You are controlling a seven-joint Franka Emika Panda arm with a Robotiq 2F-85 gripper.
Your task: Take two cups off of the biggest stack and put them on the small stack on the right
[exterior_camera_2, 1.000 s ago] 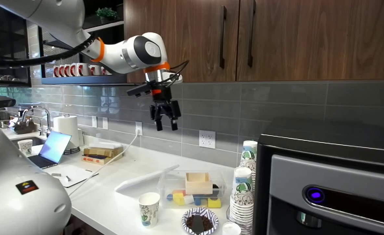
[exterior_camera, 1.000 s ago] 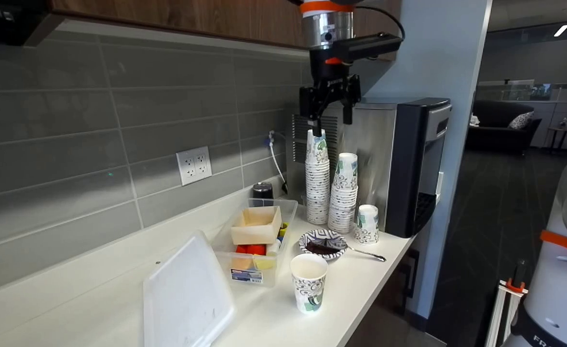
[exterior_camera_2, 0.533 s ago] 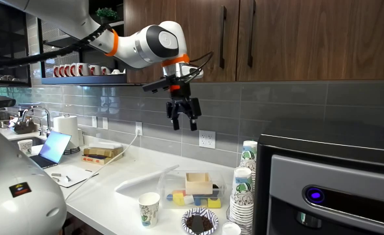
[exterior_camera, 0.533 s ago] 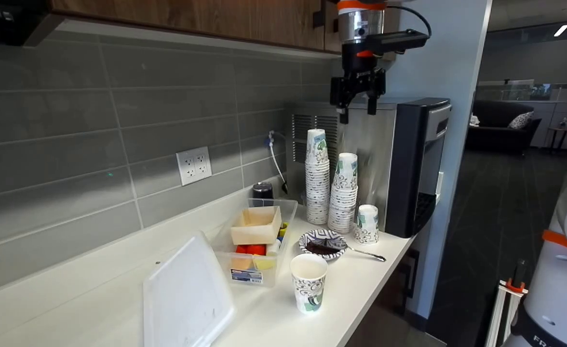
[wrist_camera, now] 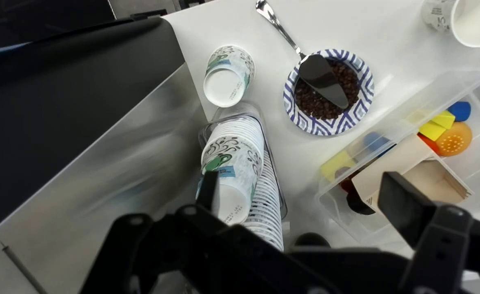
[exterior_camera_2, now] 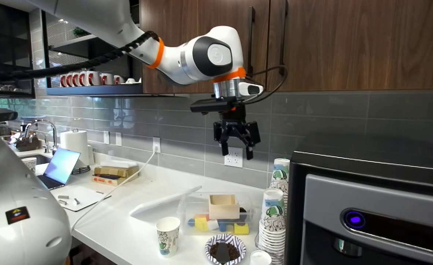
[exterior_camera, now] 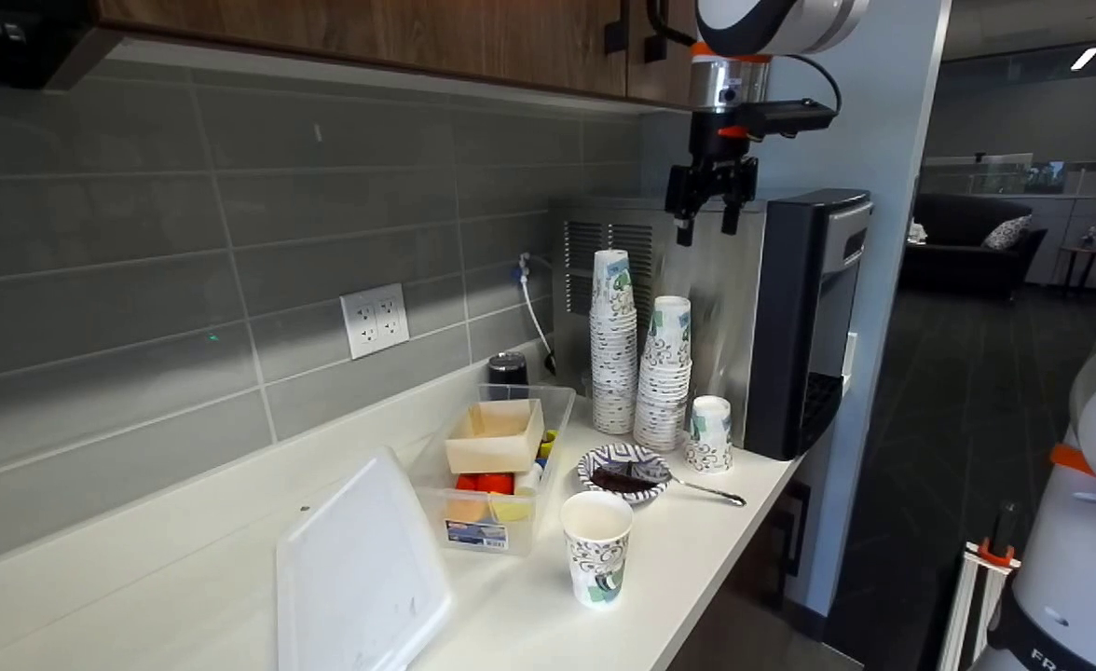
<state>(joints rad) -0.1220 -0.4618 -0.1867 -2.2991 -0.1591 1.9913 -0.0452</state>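
The biggest stack is the tallest column of upside-down white paper cups; the two cups are at its top. In the wrist view its ridged side shows, but its top is hidden behind my gripper. The stack's top also shows in an exterior view. The small stack is short and upside down, at the counter's right end; it also shows in the wrist view. My gripper is open and empty, higher than the stacks, its fingers wide apart and pointing down.
A middle-height stack stands between the biggest and small stacks. The ice machine is close behind them. A bowl with a spoon, a clear bin, a lone upright cup and the upper cabinets are nearby.
My gripper has moved right in both exterior views, and lowered slightly over the last half second. It has stayed open. The cups and stacks have not moved.
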